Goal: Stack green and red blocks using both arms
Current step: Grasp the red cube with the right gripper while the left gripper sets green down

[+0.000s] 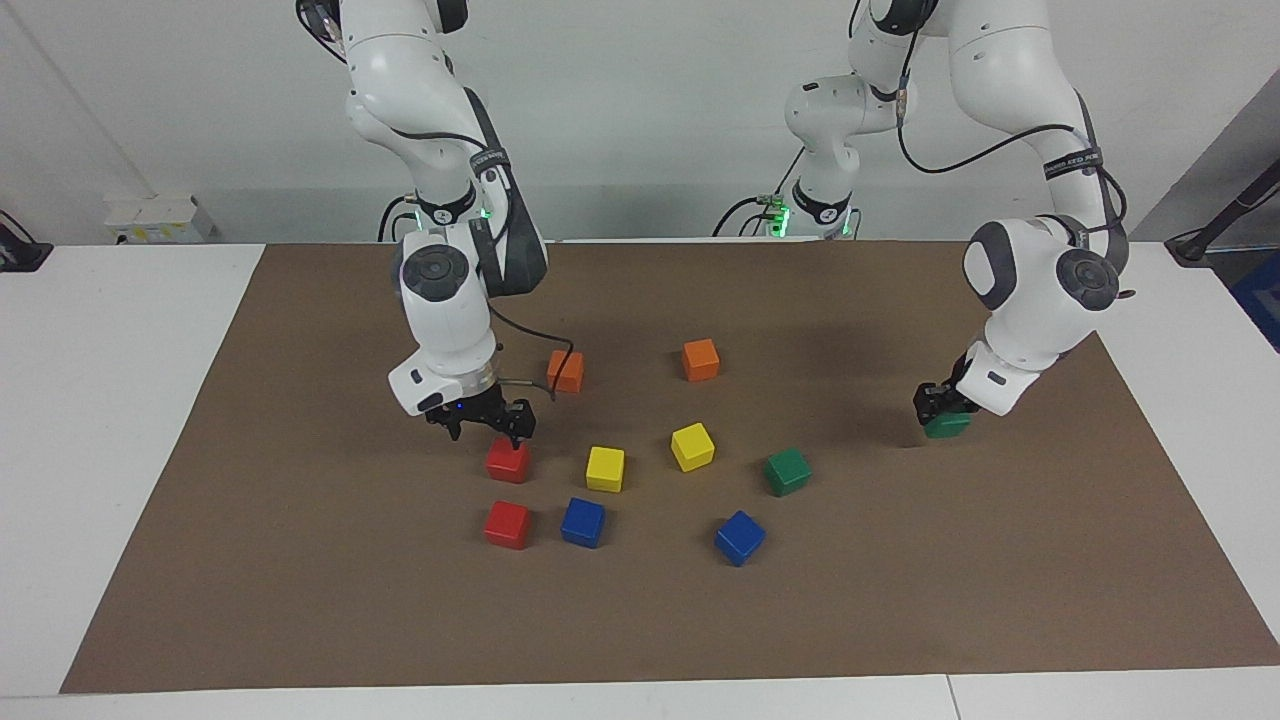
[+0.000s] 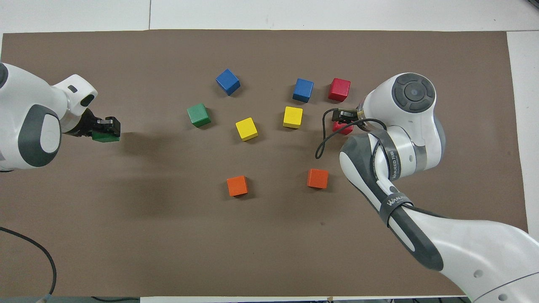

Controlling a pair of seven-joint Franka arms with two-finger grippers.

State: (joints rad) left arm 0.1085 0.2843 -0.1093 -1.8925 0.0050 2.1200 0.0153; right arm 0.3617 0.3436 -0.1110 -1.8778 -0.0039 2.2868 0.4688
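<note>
My left gripper (image 1: 941, 412) is shut on a dark green block (image 1: 948, 427) and holds it low over the brown mat at the left arm's end of the table; both also show in the overhead view, the gripper (image 2: 108, 128) and the block (image 2: 105, 137). The second green block (image 1: 787, 471) lies on the mat beside a yellow cube. My right gripper (image 1: 485, 428) is open, just above one red block (image 1: 507, 461), which is partly covered from above (image 2: 344, 129). The second red block (image 1: 507, 525) lies just farther from the robots.
Two orange cubes (image 1: 565, 371) (image 1: 700, 359) lie nearest the robots. Two yellow cubes (image 1: 605, 468) (image 1: 692, 446) sit mid-mat. Two blue cubes (image 1: 583, 522) (image 1: 739, 537) lie farthest out. The brown mat (image 1: 300, 560) covers the white table.
</note>
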